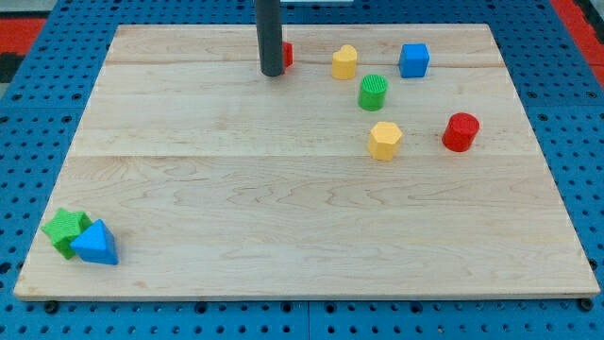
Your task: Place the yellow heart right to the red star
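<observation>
yellow heart (344, 62), rounded with a small notch on top, sits at the far side of the wooden board (283, 217), near the blue cube (413, 59) to its right. left of it the red star (286, 54) shows only as a sliver behind the rod. my tip (272, 72) holds nothing, touching that star's left. blue pegboard table (38, 142) surrounds the board.

Straight dark grey rod, my tip (272, 73) seemingly blunt.
</observation>
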